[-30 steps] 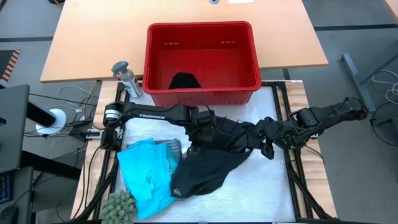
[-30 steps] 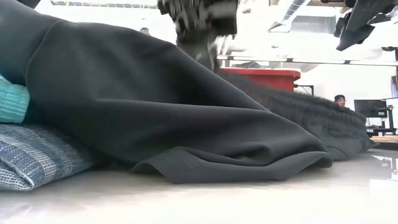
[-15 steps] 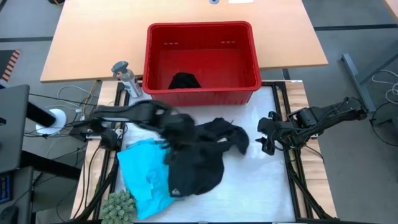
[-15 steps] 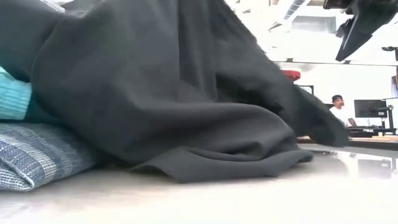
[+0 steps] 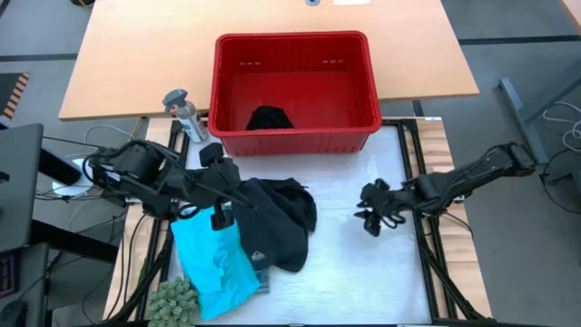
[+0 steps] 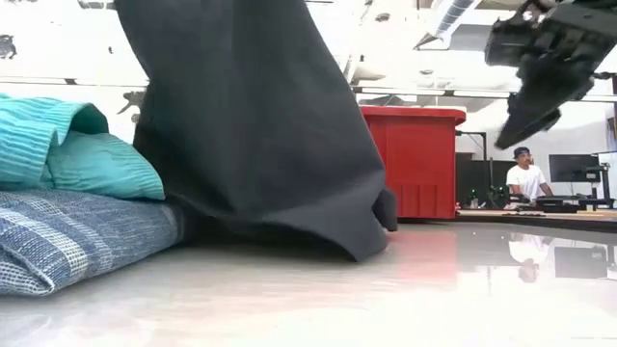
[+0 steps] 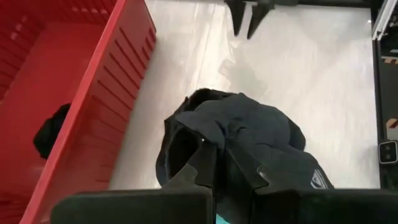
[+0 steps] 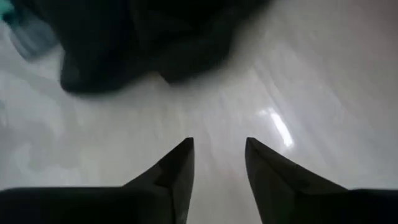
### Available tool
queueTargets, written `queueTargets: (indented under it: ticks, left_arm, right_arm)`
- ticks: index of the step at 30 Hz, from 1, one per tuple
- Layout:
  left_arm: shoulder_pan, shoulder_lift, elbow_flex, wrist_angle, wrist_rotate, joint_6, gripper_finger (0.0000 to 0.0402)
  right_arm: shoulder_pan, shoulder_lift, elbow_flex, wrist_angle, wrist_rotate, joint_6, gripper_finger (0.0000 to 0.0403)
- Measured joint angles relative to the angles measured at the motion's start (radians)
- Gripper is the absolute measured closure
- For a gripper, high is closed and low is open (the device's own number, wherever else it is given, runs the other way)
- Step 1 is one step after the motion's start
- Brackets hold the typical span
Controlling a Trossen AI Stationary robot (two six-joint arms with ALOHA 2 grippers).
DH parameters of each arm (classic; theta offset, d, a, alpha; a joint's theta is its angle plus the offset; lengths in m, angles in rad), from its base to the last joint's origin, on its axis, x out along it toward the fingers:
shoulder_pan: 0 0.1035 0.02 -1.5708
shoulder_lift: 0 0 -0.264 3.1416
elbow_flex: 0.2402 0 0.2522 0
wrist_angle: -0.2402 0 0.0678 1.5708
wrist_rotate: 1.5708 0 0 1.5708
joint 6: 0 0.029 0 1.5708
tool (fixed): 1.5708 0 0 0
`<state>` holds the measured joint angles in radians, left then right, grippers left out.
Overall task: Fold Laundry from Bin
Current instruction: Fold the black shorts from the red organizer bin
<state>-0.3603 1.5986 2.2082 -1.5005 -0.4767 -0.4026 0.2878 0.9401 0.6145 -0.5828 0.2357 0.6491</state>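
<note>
A black garment [image 5: 280, 222] of the laundry hangs from my left gripper [image 5: 238, 193], which is shut on it at the table's left. Its lower part lies on the table and against the turquoise garment [image 5: 213, 265]. The turquoise one rests on the blue-grey striped one [image 6: 77, 236]. Another black piece [image 5: 270, 118] lies on the floor of the red bin [image 5: 295, 136] at the far side. My right gripper [image 5: 370, 212] hovers open over the bare table, right of the black garment and apart from it. My left gripper pinches a bunched fold of the black garment's upper end [image 7: 231, 148] between its two fingers [image 7: 202, 167]. The fingers come from the table's left, slanting down. The cloth hangs slack below them [image 6: 260, 135], with its lower end [image 6: 362, 246] on the table.
A small grey bottle [image 5: 184, 111] stands left of the bin. A green spiky plant [image 5: 172, 300] sits at the near left corner. Bare white tabletop [image 5: 345, 272] lies between the garment and my right gripper. A person [image 6: 525, 178] sits far off in the room.
My left gripper has swung toward the table's left edge and up, dragging the black garment with it. The garment, spread wide between both grippers before, has come away from my right gripper and bunched into a hanging heap at the left. My right gripper has moved slightly leftward.
</note>
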Motion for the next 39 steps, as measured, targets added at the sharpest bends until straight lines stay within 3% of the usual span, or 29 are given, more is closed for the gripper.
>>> queueTargets:
  ticks: [4,11,16,24,29,34,39]
  left_arm:
    - [0.000,0.005,0.000,-0.001,0.017,0.012,0.0401]
    - [0.000,0.006,0.000,-0.005,0.024,0.015,0.0401]
    - [0.000,0.006,0.000,-0.007,0.023,0.014,0.0401]
    - [0.000,0.007,-0.001,-0.006,0.009,0.017,0.0401]
    - [0.000,0.007,-0.001,-0.006,0.009,0.016,0.0401]
    - [0.000,0.007,-0.001,-0.007,0.009,0.016,0.0401]
    - [0.000,0.007,-0.001,-0.007,0.014,0.016,0.0401]
  right_arm:
    - [-0.025,0.105,-0.054,0.232,-0.002,0.006,0.0249]
    - [-0.081,0.347,-0.055,0.361,0.019,0.017,0.0323]
    - [-0.103,0.488,-0.048,0.519,-0.047,-0.003,0.0387]
    - [-0.120,0.660,0.063,0.601,-0.112,-0.088,0.0359]
    - [-0.136,0.752,0.166,0.637,-0.195,-0.161,0.0384]
    - [-0.160,0.696,0.286,0.525,-0.234,-0.275,0.0386]
    - [-0.208,0.626,0.356,0.508,-0.161,-0.378,0.0370]
